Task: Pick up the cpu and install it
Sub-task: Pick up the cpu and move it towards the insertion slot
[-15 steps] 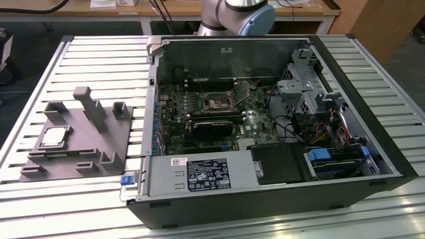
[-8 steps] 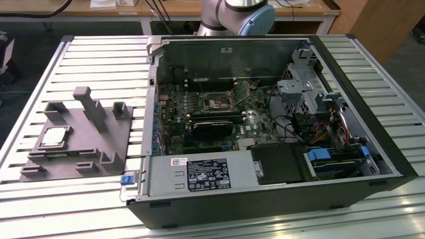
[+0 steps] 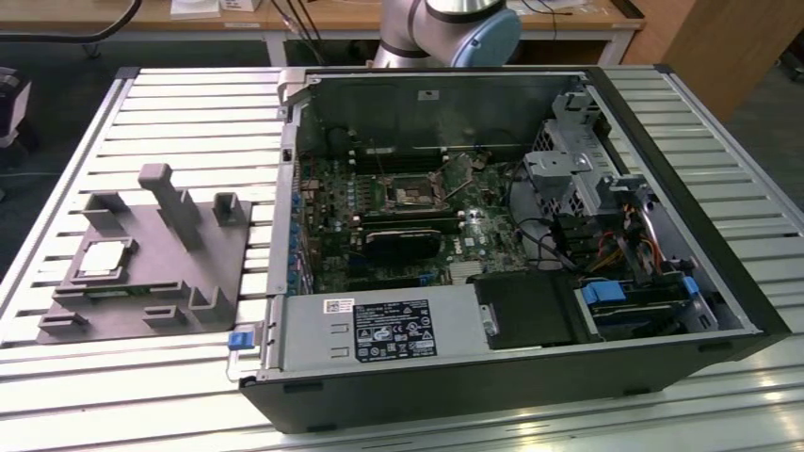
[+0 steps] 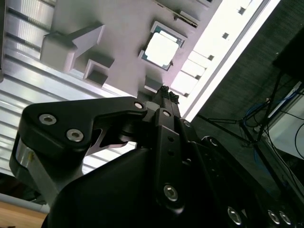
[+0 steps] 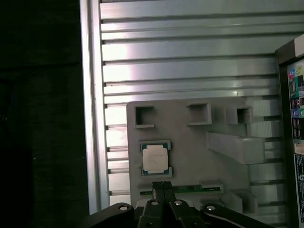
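The cpu (image 3: pixel 104 259) is a pale silvery square chip lying flat in a recess of the grey plastic tray (image 3: pixel 239 247), at the exterior view's left. Both wrist views show the cpu (image 4: pixel 162 48) (image 5: pixel 155 158) from well above, still seated in the tray (image 5: pixel 190 147). My gripper (image 4: pixel 167 91) (image 5: pixel 163 184) hangs high over the tray's edge near the chip, with its black fingers pressed together and nothing between them. The dark metal-framed socket (image 3: pixel 412 195) sits on the motherboard inside the open computer case (image 3: pixel 703 226).
The tray carries several upright blocks (image 3: pixel 169 202). The case holds a power supply (image 3: pixel 377 331), drive cages (image 3: pixel 566 174) and cables (image 3: pixel 628 250). Everything rests on a slatted aluminium table (image 3: pixel 188 104). The arm's base (image 3: pixel 446 28) stands behind the case.
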Controlling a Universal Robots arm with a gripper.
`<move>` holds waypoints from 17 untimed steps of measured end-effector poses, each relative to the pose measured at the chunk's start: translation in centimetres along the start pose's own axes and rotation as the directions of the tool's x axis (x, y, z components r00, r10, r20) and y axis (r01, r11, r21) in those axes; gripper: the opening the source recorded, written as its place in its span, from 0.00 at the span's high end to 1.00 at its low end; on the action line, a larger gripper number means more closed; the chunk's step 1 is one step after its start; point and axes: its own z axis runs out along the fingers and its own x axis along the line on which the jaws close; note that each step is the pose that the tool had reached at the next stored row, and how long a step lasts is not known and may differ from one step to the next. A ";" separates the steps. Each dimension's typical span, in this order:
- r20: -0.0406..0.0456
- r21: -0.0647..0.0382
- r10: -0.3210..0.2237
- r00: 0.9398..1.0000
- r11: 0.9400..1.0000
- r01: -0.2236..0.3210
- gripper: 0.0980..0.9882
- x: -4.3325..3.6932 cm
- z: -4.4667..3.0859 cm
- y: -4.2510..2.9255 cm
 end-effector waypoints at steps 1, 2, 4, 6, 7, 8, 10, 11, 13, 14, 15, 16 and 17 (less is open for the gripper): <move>0.000 0.000 0.000 1.000 1.000 0.000 0.99 0.00 0.06 -0.01; 0.000 0.000 0.000 1.000 1.000 0.000 0.99 0.00 0.12 -0.02; 0.000 0.000 0.000 1.000 1.000 0.000 0.99 0.01 0.24 -0.04; 0.000 0.000 0.000 1.000 1.000 0.000 0.93 0.01 0.40 -0.05; 0.000 0.000 0.000 1.000 1.000 0.000 0.93 0.01 0.50 -0.06; 0.000 0.000 0.000 1.000 1.000 0.000 0.85 0.01 0.62 -0.07; 0.000 0.000 0.000 1.000 1.000 0.000 0.78 0.02 0.88 -0.08; 0.000 0.000 0.000 1.000 1.000 0.000 0.72 0.02 1.04 -0.09; 0.000 0.000 0.000 1.000 1.000 0.000 0.65 0.03 1.41 -0.11; 0.000 0.000 -0.002 1.000 1.000 0.002 0.59 0.03 1.57 -0.13; 0.000 0.000 -0.004 1.000 1.000 0.004 0.59 0.03 1.75 -0.15; 0.000 0.000 -0.009 1.000 1.000 0.009 0.52 0.03 1.95 -0.17; -0.001 0.000 -0.014 1.000 1.000 0.014 0.46 0.04 2.12 -0.18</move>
